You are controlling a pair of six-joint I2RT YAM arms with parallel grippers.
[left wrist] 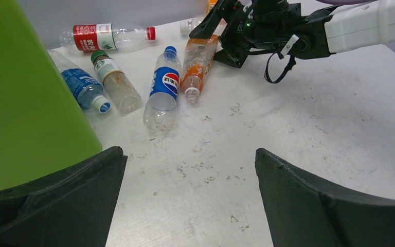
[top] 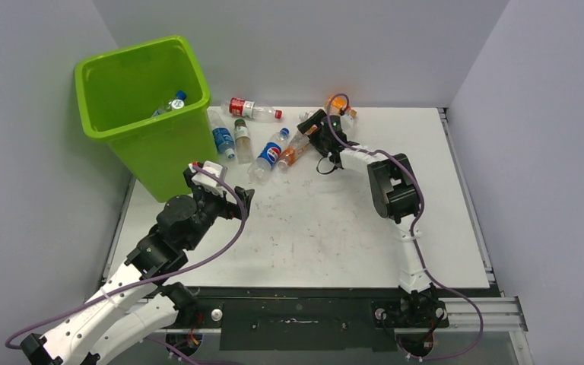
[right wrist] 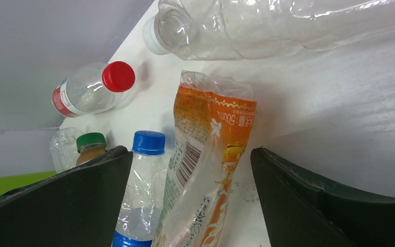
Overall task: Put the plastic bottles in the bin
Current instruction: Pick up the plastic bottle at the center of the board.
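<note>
The lime-green bin (top: 133,114) stands at the far left with one clear bottle (top: 169,105) inside. Several plastic bottles lie beside it: a red-label one (top: 249,109), a blue-label one (top: 222,141), a brown green-capped one (top: 242,139), a Pepsi bottle (top: 271,154) and a crushed orange-label bottle (top: 290,153). My right gripper (right wrist: 190,152) is open, its jaws either side of the orange-label bottle (right wrist: 211,139), with the Pepsi bottle's neck (right wrist: 146,170) by the left finger. My left gripper (left wrist: 189,152) is open and empty over bare table, near the bin (left wrist: 20,92).
An orange bottle (top: 340,103) lies at the back behind the right gripper. A clear bottle (right wrist: 267,25) lies just beyond the orange-label one. Grey walls close in the table at back and sides. The white tabletop (top: 334,220) is scuffed.
</note>
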